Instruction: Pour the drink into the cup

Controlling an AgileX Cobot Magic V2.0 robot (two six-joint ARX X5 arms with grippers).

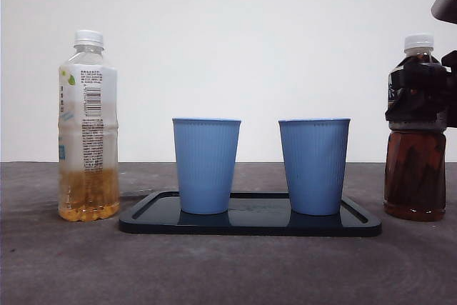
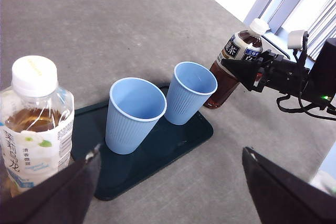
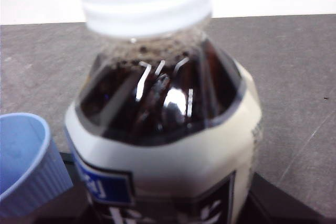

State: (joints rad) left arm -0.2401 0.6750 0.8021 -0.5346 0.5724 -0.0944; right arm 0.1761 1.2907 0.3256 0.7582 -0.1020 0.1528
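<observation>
We see the right gripper (image 1: 428, 94) clamped around the upper body of the dark tea bottle (image 1: 415, 169), which stands on the bench (image 1: 228, 269) just beside the black tray (image 1: 250, 225). In the right wrist view the bottle fills the picture (blurred, its base cut off) and hides the gripper. Two blue cups (image 1: 206, 166) (image 1: 314, 166) stand upright on the tray. The left gripper (image 2: 168, 182) hangs open near the pale tea bottle (image 1: 88, 126), not touching it.

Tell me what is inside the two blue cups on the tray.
From the left wrist view, both blue cups look empty, showing only bare blue walls. The bottom of the farther one is partly hidden by its rim. They stand on the dark tray.
</observation>
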